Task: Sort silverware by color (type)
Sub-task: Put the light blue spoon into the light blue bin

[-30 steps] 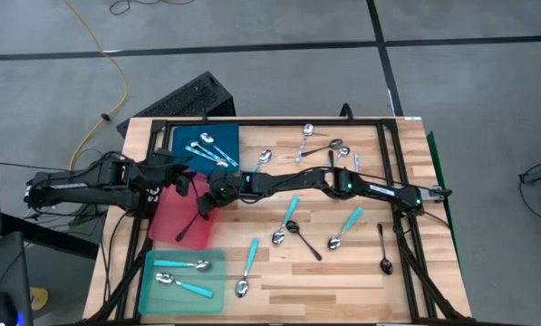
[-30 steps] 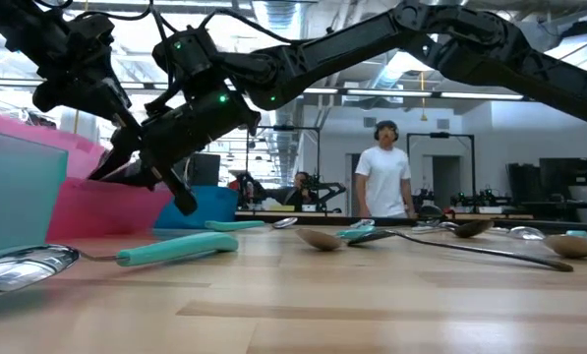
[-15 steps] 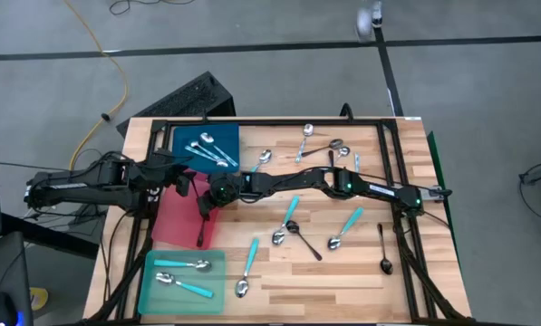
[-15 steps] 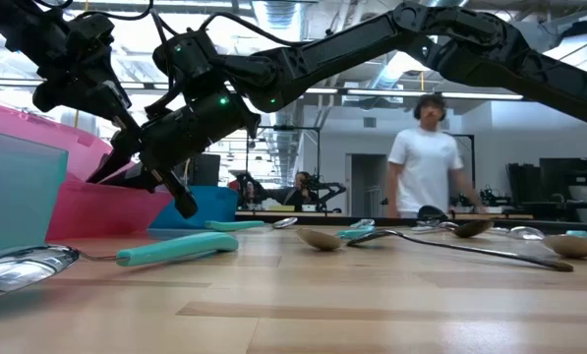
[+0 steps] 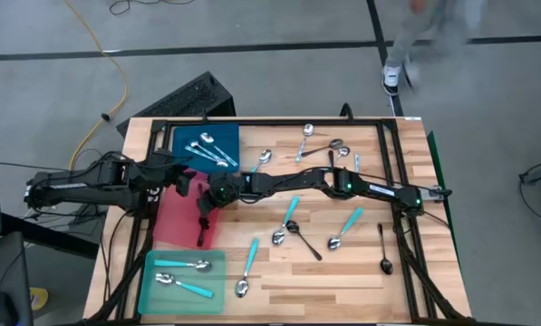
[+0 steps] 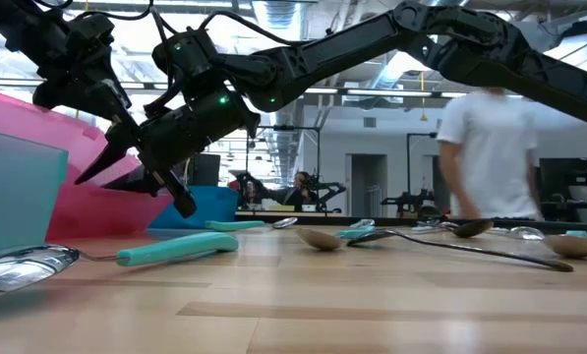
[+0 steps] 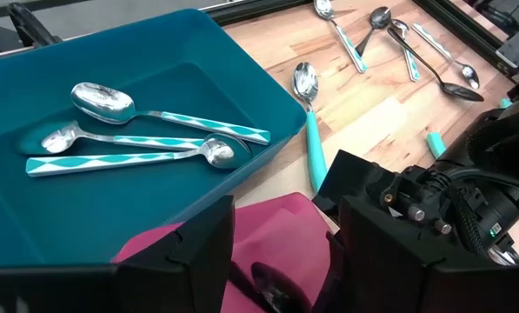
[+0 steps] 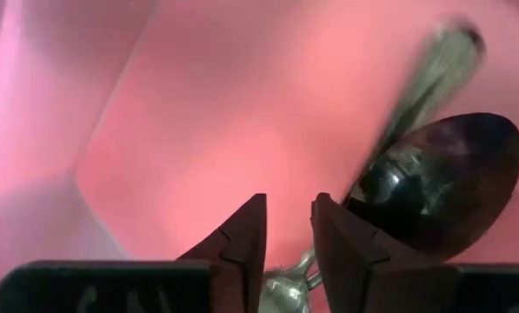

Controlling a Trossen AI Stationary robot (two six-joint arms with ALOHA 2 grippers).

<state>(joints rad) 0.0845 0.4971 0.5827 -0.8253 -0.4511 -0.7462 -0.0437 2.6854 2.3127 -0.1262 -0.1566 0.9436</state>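
My right gripper (image 5: 205, 205) reaches from the table's right and hangs open over the red tray (image 5: 169, 223), shown in the low view as right gripper (image 6: 101, 179). A black spoon (image 5: 200, 232) lies in that tray. Its bowl (image 8: 433, 183) sits just beside one finger, with shiny metal showing between the fingers. My left gripper (image 7: 285, 228) waits open above the red tray's far end, next to the blue tray (image 7: 111, 200), which holds three shiny silver spoons (image 7: 146, 139). The teal tray (image 5: 152, 292) at the near left holds two turquoise-handled spoons (image 5: 181, 275).
Loose spoons lie over the table's middle and right: turquoise-handled (image 5: 250, 259) (image 5: 347, 226), black (image 5: 304, 239) (image 5: 384, 250), silver at the far side (image 5: 329, 148). Black frame rails (image 5: 399, 172) edge the table. A person (image 6: 490, 147) walks behind it.
My right gripper has opened above the red tray without shifting. The black spoon, which slanted out from its fingers a second ago, has swung round and dropped into the tray, lying along its right side. The person behind the table has walked to the right.
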